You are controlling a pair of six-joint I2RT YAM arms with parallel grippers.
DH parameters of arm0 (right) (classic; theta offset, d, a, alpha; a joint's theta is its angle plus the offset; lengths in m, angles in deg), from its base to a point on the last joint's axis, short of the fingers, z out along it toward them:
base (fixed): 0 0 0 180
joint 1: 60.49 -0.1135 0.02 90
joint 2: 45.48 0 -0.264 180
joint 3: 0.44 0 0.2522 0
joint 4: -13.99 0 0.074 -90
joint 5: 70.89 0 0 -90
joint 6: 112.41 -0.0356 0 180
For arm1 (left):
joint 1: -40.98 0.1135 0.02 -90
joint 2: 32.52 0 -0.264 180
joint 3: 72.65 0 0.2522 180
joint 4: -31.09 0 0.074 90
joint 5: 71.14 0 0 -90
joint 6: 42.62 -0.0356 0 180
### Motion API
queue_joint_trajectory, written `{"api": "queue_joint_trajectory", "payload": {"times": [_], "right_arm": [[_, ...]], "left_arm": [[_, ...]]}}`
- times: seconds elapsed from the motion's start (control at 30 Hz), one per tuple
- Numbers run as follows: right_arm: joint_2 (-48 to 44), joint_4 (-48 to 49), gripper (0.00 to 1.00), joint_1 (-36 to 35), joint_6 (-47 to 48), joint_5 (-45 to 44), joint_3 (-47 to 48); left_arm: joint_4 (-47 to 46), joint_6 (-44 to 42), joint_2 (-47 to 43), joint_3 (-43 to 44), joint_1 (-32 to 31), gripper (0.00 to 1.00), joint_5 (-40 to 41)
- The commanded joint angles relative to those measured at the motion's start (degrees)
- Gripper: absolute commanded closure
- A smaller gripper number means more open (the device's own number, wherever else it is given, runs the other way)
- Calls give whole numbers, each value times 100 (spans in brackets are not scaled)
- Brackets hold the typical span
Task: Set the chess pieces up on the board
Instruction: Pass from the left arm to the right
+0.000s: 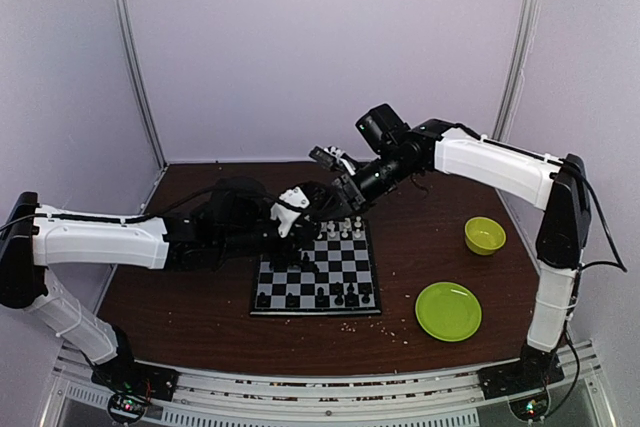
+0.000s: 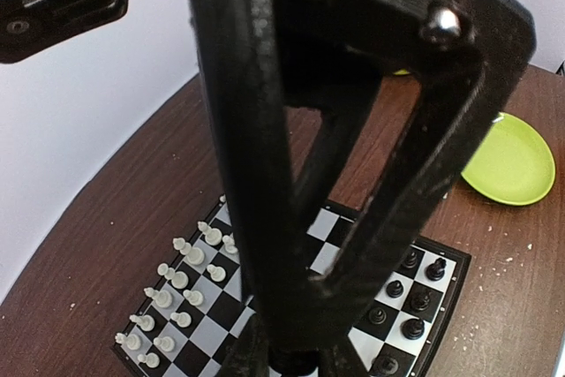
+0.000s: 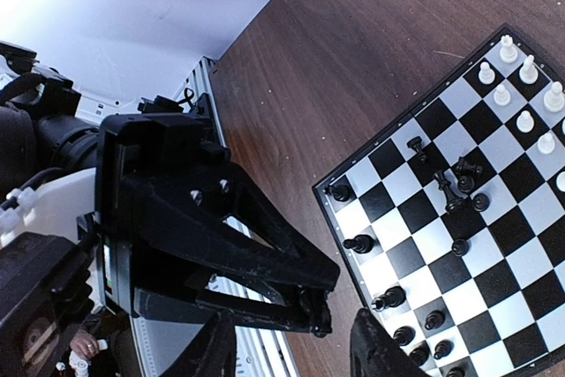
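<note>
Top external view lets us see a small square chessboard (image 1: 345,265) with black and grey-white squares. It lies flat in the middle of a dark brown wooden table (image 1: 200,317). Tiny white plastic chess pieces (image 1: 345,230) stand in two rows at the far end of the chessboard. Tiny black plastic chess pieces (image 1: 320,297) stand at the near end.

From the right wrist we see that a few of the black ones are out on the middle squares. One of them seems to lie on its side.

The black left gripper (image 3: 316,313) hangs over the chessboard. Its two long fingers (image 2: 238,174) get very close at the tips. We cannot tell if they pinch a piece or not.

The black right gripper (image 3: 296,355) is up near the far end of the chessboard. Its two fingers (image 3: 371,346) stand apart, and we see nothing held between them. The left gripper's tips are just in front of that gap.

A round flat green plate (image 1: 448,310) sits on the table to the right of the chessboard, near it but not touching. A small round green bowl (image 1: 485,235) sits farther back on that side. Little pale crumbs (image 1: 390,325) lie on the table between the chessboard and the green plate.
</note>
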Motion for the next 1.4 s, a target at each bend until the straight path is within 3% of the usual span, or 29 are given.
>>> {"api": "queue_joint_trajectory", "payload": {"times": [0.0,0.37,0.9,1.17,1.37], "right_arm": [[118,231,58,-52,-141,209,-85],[105,358,64,-89,-223,341,-286],[84,622,98,-89,-369,480,-401],[124,128,100,-73,237,63,38],[156,-635,100,-56,1123,-732,595]], "left_arm": [[-198,-44,48,192,-45,83,107],[-222,-36,35,175,-54,83,202],[-204,-28,104,170,-62,77,244],[128,-102,-159,161,-62,54,475],[1498,-448,-1110,304,27,50,730]]}}
